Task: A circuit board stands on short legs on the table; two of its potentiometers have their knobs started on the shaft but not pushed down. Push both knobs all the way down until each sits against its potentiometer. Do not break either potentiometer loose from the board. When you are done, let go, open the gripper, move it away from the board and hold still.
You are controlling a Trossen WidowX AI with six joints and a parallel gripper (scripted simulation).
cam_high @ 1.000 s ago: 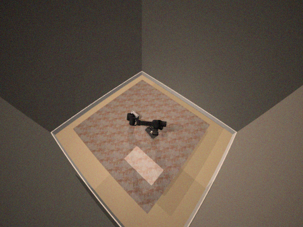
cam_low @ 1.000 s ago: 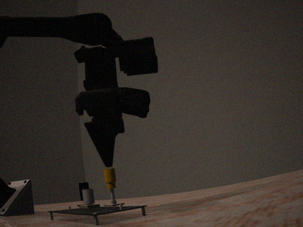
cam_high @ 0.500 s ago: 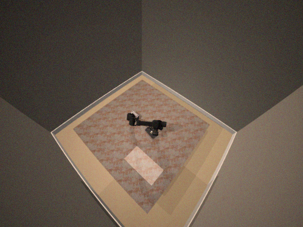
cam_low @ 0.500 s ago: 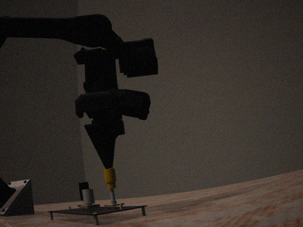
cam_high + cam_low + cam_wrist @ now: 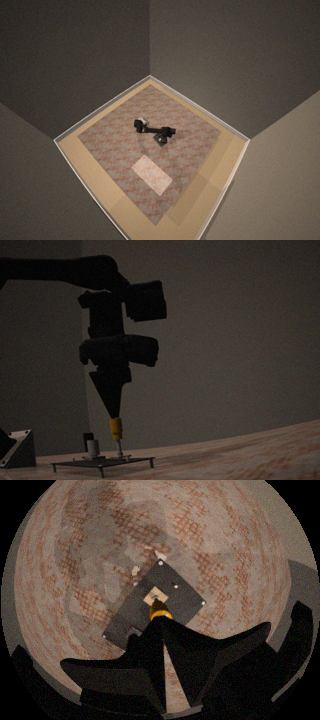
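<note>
The circuit board (image 5: 160,144) (image 5: 121,462) (image 5: 186,604) stands on short legs. A yellow knob (image 5: 116,428) (image 5: 160,613) sits high on its shaft, with a long piece of bare shaft (image 5: 119,447) below it, above its potentiometer. A grey knob (image 5: 93,447) sits low, close against its potentiometer (image 5: 94,458); in the wrist view it is mostly hidden by the fingers. My gripper (image 5: 115,417) (image 5: 159,620) is shut and points down, holding nothing. Its tips are at the top of the yellow knob and seem to touch it.
A black upright block (image 5: 88,437) stands behind the grey knob. The arm's light grey base bracket (image 5: 142,120) (image 5: 21,449) is to the left of the board. A bright rectangular patch (image 5: 151,175) shows on the table in the top view.
</note>
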